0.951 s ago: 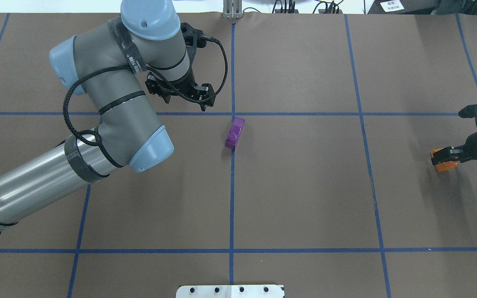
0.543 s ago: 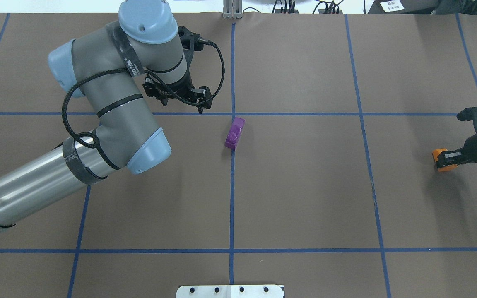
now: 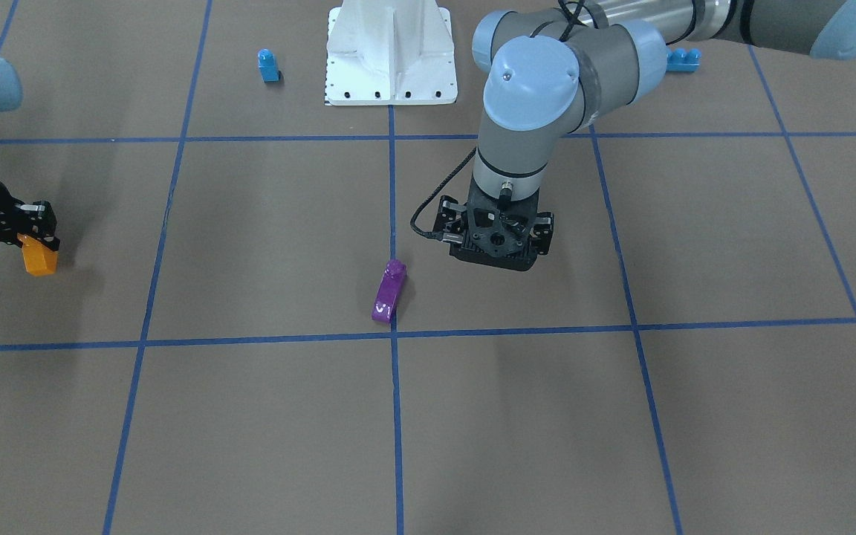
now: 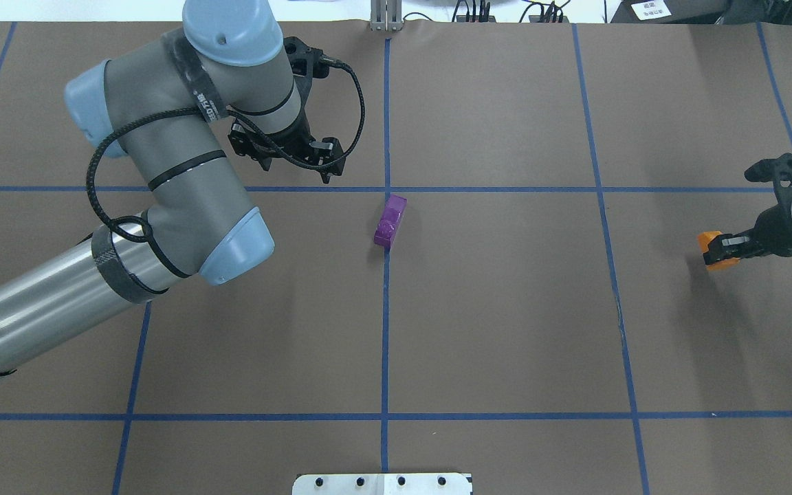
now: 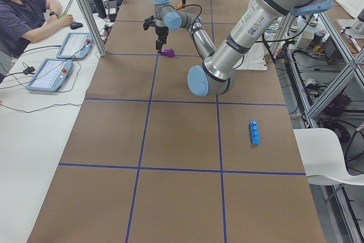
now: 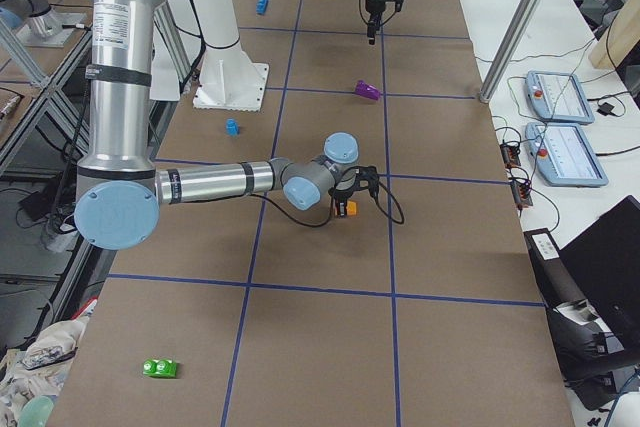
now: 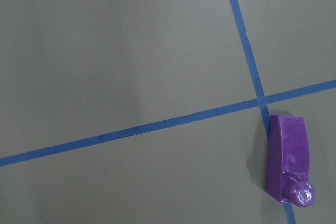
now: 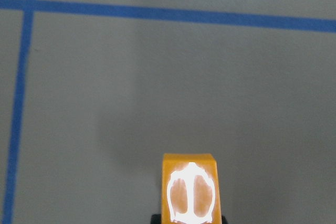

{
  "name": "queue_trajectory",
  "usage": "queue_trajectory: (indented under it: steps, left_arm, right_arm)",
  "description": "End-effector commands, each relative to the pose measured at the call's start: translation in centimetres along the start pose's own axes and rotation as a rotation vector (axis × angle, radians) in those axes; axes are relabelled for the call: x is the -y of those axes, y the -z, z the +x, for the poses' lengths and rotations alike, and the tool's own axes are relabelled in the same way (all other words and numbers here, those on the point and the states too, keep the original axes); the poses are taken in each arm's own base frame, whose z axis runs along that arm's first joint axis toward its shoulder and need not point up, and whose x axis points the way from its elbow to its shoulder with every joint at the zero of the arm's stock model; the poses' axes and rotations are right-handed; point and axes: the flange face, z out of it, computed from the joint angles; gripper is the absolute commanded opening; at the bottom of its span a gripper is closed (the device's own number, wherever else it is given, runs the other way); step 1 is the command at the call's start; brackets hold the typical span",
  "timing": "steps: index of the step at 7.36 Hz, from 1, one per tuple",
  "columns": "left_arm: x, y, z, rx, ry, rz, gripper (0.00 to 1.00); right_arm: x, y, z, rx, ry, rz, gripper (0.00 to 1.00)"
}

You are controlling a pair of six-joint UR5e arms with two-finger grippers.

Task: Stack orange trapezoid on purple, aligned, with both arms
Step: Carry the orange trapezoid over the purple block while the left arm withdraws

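Transport of the small glossy orange plastic trapezoid [image 4: 707, 242] toward the centre looks to be the step in hand. The right hand [image 4: 718, 249] is clamped on its sides and holds it clear of the brown paper-covered worktop [image 4: 506, 330], far out on the robot's right. The small glossy dark-purple plastic block [image 4: 390, 220] sits well apart from it, on a blue tape line [image 4: 386, 330] just beside a grid crossing. Its stud points up at one end and its long axis is slightly skewed to the tape. The left hand [image 4: 293, 161] hovers near the purple block and holds nothing. Its jaws are spread wide.

To do this well, carry the orange trapezoid across at height. Turn the wrist to match the purple block's skew and slope direction before descending, then come straight down over the stud. So light a block will probably slide under a press, so the left hand should pinch its long sides low. That leaves the top free and keeps the two hands from crowding.
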Motion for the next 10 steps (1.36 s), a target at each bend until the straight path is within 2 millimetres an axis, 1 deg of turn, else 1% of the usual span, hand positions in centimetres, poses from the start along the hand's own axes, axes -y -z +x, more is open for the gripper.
queue_trajectory:
  steps: [1, 2, 3, 4, 5, 6, 7, 8, 9, 10]
  left_arm:
    - [-0.1, 0.4, -7.4, 0.042, -0.02, 0.012, 1.0]
    - [0.2, 0.5, -13.0, 0.03, -0.049, -0.028, 1.0]
    - [0.4, 0.9, -20.0, 0.042, -0.077, -0.044, 1.0]
    - [-0.3, 0.9, -27.1, 0.067, -0.122, -0.062, 1.0]
    - [-0.6, 1.8, -32.9, 0.083, -0.161, -0.072, 1.0]
    - [-2.0, 2.2, -37.8, 0.09, -0.183, -0.086, 1.0]
    - [-2.2, 2.8, -40.2, 0.097, -0.181, -0.085, 1.0]
    - [-2.4, 2.2, -40.8, 0.098, -0.173, -0.098, 1.0]
    - [-2.4, 2.1, -40.9, 0.098, -0.171, -0.101, 1.0]
    - [-2.5, 2.0, -41.0, 0.099, -0.17, -0.102, 1.0]
  right_arm:
    - [7.9, 3.0, -13.2, 0.039, -0.134, 0.003, 0.0]
    - [9.9, 4.0, -22.5, 0.03, -0.171, -0.032, 0.0]
    - [10.2, 5.0, -30.7, 0.029, -0.21, -0.063, 0.0]
    - [10.0, 6.4, -37.1, 0.024, -0.269, -0.083, 0.0]
    - [9.0, 6.9, -42.3, 0.004, -0.339, -0.089, 0.0]
    - [8.0, 6.0, -46.1, -0.006, -0.436, -0.074, 0.0]
    - [8.1, 4.9, -49.6, -0.019, -0.538, -0.083, 0.0]
    - [8.8, 2.8, -52.1, -0.055, -0.609, -0.093, 0.0]
    - [8.5, 1.4, -53.6, -0.072, -0.594, -0.06, 0.0]
    - [7.9, 0.5, -53.8, -0.089, -0.574, -0.039, 0.0]
